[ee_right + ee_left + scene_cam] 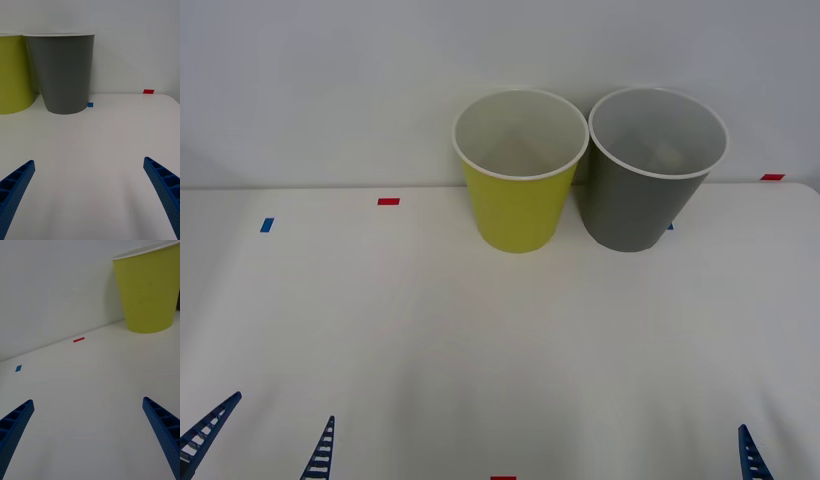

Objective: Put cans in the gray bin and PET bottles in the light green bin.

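The left claw (262,440) hangs low over the near left part of the white tabletop (480,340), its blue ribbed fingers spread wide with nothing between them and nothing touching them; its own wrist view (88,438) shows the same wide gap over bare surface. Ahead of this claw and off to its right stands the light green bin (520,170), upright at the far edge of the tabletop against the wall, well apart from the fingers; in the left wrist view the light green bin (150,292) is cut off at the picture's edge. A red tape mark (388,201) and a blue tape mark (266,225) lie on the tabletop ahead of the left claw. Just beside the green bin, on its right, stands the gray bin (650,170), also upright; something pale lies at its bottom, too dim to identify. The right claw (88,198) hangs over the near right part of the tabletop, fingers spread wide and holding nothing, with the gray bin (63,71) ahead and well apart; the front view shows a single right finger (751,455), the other cut off by the frame
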`<state>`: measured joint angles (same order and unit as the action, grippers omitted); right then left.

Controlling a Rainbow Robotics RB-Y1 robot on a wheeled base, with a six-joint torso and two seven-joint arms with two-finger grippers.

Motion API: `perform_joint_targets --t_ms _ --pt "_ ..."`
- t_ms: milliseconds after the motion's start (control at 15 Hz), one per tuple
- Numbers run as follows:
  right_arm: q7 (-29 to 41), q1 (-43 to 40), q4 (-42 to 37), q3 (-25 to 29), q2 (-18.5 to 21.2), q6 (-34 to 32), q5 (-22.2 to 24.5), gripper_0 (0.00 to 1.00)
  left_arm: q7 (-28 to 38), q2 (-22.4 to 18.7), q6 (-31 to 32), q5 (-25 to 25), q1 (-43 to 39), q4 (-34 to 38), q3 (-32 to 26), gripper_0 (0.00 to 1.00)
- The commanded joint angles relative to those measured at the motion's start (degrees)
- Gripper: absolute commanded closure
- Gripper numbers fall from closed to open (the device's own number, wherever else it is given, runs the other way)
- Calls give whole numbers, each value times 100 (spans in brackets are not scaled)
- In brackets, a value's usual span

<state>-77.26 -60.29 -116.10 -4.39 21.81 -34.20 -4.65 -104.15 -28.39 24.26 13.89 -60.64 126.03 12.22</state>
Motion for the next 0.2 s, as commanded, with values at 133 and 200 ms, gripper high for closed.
perform_joint_targets --t_ms 133,200 --pt "1 0 0 0 -1 1 -1 0 0 0 0 0 0 0 0 0" --pt "1 0 0 0 -1 1 -1 0 0 0 0 0 0 0 0 0"
